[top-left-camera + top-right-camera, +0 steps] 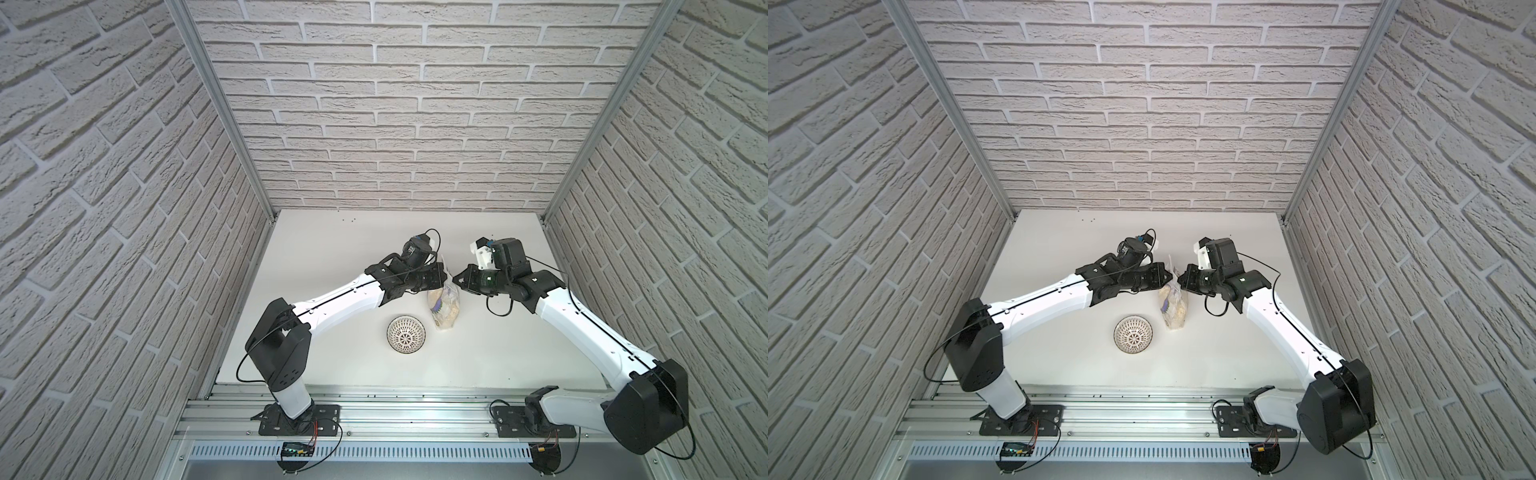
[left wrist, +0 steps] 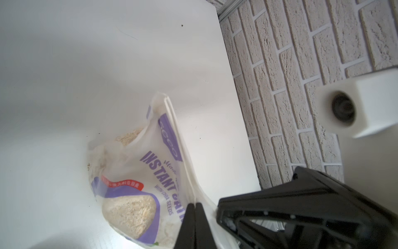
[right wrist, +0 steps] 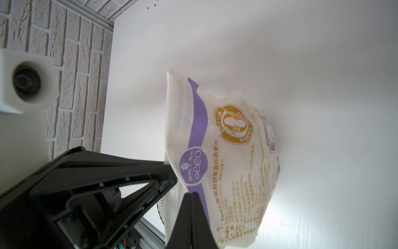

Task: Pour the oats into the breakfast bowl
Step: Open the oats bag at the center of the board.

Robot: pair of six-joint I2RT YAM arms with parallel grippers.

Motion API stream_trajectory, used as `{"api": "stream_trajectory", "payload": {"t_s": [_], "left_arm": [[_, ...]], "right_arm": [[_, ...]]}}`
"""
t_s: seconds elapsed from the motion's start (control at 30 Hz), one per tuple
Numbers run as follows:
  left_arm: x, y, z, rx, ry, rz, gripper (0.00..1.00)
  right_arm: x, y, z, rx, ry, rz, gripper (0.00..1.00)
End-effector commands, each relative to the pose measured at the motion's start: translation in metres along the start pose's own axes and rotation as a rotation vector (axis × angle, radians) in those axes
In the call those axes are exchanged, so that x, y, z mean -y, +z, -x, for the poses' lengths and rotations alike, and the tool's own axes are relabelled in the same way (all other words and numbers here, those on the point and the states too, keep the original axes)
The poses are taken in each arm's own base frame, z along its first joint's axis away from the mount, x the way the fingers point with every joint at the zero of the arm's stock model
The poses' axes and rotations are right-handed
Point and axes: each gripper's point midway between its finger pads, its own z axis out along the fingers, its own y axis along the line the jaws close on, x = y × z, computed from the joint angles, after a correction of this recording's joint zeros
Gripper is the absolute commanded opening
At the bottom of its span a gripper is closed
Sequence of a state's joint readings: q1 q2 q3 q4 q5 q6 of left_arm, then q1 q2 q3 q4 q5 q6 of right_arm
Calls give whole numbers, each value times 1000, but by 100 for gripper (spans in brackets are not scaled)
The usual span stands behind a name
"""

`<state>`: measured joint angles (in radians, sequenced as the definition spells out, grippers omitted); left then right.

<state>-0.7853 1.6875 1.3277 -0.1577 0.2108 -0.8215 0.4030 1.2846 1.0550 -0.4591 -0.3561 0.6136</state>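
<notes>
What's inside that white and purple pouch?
Pale oat flakes show through clear patches of the pouch. Print hides the rest, so the amount is unclear.

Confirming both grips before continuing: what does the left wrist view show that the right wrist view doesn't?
Only left wrist: the front of the soft white plastic pouch, purple INSTANT OATMEAL print, pale beige oat flakes showing through, the left gripper shut on its edge. Only right wrist: its back with a gold round seal, the right gripper shut on it. Both: pouch, white table, brick wall.
</notes>
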Motion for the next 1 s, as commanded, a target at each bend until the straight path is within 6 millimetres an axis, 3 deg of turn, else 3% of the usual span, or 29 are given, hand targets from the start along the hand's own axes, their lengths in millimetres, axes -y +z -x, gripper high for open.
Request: {"api": "stream_trajectory", "payload": {"t_s": [0.0, 0.1, 0.27, 0.4, 0.5, 0.73, 0.83, 0.97], "left_arm": [[5, 5, 1, -8, 6, -5, 0], [3, 7, 0, -16, 1, 3, 0], [4, 7, 0, -18, -1, 5, 0], [5, 5, 2, -9, 2, 8, 0], [7, 1, 5, 1, 7, 9, 0], [-3, -18, 25, -17, 3, 189, 0], [3, -27, 39, -23, -16, 209, 0], [15, -39, 55, -3, -8, 207, 0]], "right_arm": [[1, 5, -5, -19, -5, 11, 10], [-3, 5, -5, -21, -11, 20, 24], [-5, 7, -8, -35, -16, 23, 28], [-1, 10, -9, -47, -18, 3, 20], [2, 10, -8, -50, -26, -27, 4], [8, -21, 27, 80, -128, -183, 3], [18, -35, 46, 133, -170, -308, 4], [12, -42, 62, 165, -206, -335, 4]]}}
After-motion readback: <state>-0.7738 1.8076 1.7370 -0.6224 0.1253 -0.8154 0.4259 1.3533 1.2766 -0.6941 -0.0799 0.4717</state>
